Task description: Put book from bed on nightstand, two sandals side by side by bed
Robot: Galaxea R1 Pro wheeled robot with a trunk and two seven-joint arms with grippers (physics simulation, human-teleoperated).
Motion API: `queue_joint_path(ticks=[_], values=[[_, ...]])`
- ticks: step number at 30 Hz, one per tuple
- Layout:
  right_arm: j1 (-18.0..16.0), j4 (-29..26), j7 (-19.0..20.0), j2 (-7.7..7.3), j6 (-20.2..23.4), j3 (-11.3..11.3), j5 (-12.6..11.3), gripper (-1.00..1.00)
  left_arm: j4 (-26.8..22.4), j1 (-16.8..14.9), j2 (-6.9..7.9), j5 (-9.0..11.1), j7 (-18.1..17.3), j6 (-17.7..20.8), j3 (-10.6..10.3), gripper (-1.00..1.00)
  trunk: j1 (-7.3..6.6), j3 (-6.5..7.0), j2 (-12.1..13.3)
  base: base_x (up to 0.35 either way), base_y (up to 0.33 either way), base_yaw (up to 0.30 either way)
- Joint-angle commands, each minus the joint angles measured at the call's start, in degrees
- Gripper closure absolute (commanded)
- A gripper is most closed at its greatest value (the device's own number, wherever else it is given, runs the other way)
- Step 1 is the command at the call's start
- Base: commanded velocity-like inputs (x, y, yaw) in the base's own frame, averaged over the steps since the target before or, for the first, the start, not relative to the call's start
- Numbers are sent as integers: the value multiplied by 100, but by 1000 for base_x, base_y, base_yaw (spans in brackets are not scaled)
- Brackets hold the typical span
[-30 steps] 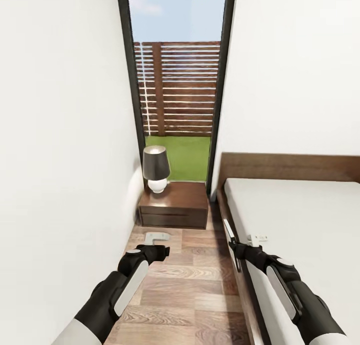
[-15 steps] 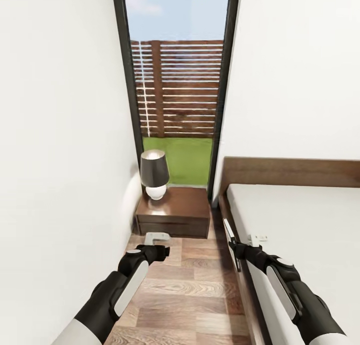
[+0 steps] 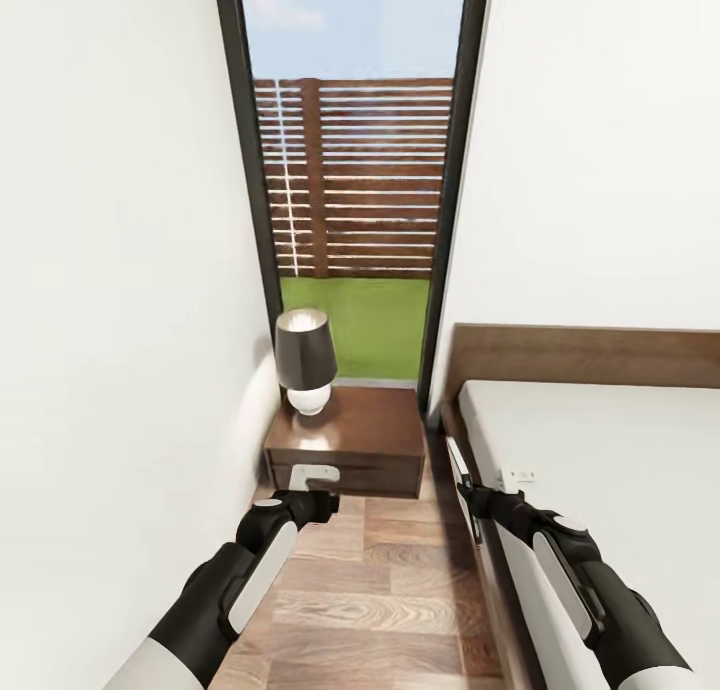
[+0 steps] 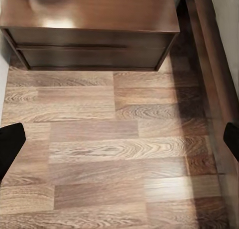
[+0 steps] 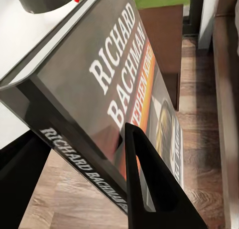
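Head view first: your right gripper (image 3: 468, 490) carries the thin glossy book (image 3: 459, 467) edge-on beside the grey-mattressed dark wooden bed (image 3: 600, 450), short of the glossy dark-brown two-drawer nightstand (image 3: 345, 440), so placing it and both sandals remains. Left wrist view: your left fingers (image 4: 10, 144) spread wide and empty over grained plank floor (image 4: 119, 154). Right wrist view: black fingers (image 5: 149, 184) clamp the lettered cover.

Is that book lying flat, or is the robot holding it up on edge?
Held on edge. The right gripper clamps the book, its cover tilted above the floor.
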Motion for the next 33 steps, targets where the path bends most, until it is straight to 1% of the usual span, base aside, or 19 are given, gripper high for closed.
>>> queue_joint_path(ticks=[1, 19, 20, 21, 22, 26, 33], values=[[-6, -9, 0, -5, 33, 6, -40, 100, -6, -6, 1, 60, 55, 13, -9, -100, 7, -12, -13, 334, 0, 0], [-4, -9, -14, -5, 8, 6, -49, 100, -6, -7, -7, 60, 64, 13, -19, -100, 7, -12, -13, 334, 0, 0], [-5, -8, -19, -5, 14, 6, -49, 100, -2, -6, -7, 60, 66, 13, -47, -100, 7, -12, -13, 334, 0, 0], [-2, -7, -24, -5, 22, 6, -45, 100, 1, -7, -7, 52, 71, 13, -157, -100, 7, -12, -13, 334, 0, 0], [-2, -7, -25, -5, 25, 6, -46, 100, 2, -8, -7, 49, 75, 13, -184, -100, 7, -12, -13, 334, 0, 0], [-2, -6, -26, -5, 19, 6, -46, 100, 2, -7, -7, 44, 81, 13, -223, -100, 7, -12, -13, 334, 0, 0], [-4, -6, -23, -5, 15, 6, -48, 100, 2, -9, -7, 43, 82, 14, -230, -100, 7, -12, -13, 334, 0, 0]])
